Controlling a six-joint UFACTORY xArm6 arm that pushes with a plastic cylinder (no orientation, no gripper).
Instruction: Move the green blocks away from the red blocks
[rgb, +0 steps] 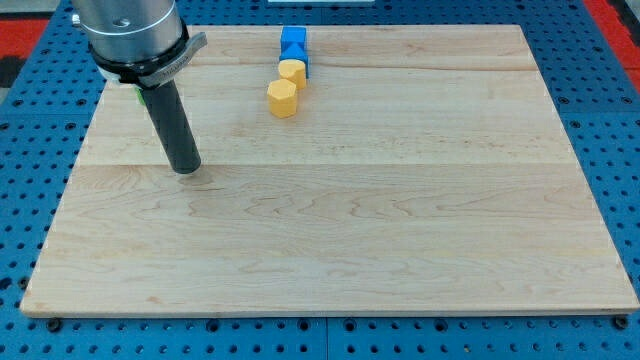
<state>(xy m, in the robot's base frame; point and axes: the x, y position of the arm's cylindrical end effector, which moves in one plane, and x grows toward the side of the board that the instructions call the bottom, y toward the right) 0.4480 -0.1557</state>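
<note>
My tip (186, 168) rests on the wooden board (330, 240) at the view's left. A thin green sliver (136, 93) shows at the left edge of the rod, just under the arm's head. It may be a green block, but it is mostly hidden and its shape cannot be made out. No red block is in view. The arm's head covers the board's top left corner and may hide blocks there.
Near the view's top centre a blue block (293, 41) lies at the board's top edge, with a second blue piece (303, 66) just below it. A yellow block (291, 71) touches that piece, and a yellow hexagonal block (283, 98) sits just below.
</note>
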